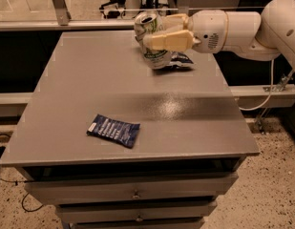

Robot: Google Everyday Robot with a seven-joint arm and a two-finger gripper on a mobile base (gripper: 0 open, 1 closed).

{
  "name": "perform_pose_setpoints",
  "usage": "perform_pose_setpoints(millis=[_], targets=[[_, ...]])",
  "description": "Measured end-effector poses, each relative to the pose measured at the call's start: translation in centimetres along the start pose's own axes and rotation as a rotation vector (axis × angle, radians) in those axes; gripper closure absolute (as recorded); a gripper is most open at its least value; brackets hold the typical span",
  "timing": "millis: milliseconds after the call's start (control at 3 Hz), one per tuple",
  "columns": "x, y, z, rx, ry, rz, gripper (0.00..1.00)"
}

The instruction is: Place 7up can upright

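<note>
Cream-coloured and two-fingered, the gripper [153,31] hangs over the far edge of the grey flat-topped table [104,80], right of its middle, and it is clamped on the small whitish-silver aluminium 7up can with green markings [156,57]. One finger [172,40] crosses the can's side, the other sits higher near the silver top. The can stands close to upright, its open-tabbed top leaning a little towards the table's left side. From where I stand I cannot tell whether its base touches the table's surface or hangs clear of it.

To my eye this is the setting-down step: the can is carried and turned nearly right, but not yet released. The next move, I judge, calls for taking out the last of the lean, lowering until the base sits flat on the table, then letting go gently and drawing the fingers away sideways so they do not drag the can over.

The thick white robot arm [233,26] reaches in from beyond the table's right side. Just behind the can's base, at the table's far right, lies a crumpled dark blue snack bag [181,59]. That is the thing in the way: a base resting on the bag's edge would likely tip. A second flat dark blue snack bag [113,130] lies near the table's front edge, left of middle, well apart. Grey drawers [137,193] sit under the table top.
</note>
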State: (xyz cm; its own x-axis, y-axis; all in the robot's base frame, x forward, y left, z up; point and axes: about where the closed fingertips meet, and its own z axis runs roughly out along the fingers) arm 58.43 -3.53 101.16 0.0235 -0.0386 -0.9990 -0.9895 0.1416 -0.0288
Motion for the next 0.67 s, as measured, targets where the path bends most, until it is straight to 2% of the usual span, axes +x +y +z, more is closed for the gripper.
perform_pose_setpoints(millis=[333, 667], targets=[[0.1, 0.0, 0.1, 0.000, 0.000, -0.002, 1.00], [1.9, 0.0, -0.2, 0.034, -0.065, -0.043, 1.00]])
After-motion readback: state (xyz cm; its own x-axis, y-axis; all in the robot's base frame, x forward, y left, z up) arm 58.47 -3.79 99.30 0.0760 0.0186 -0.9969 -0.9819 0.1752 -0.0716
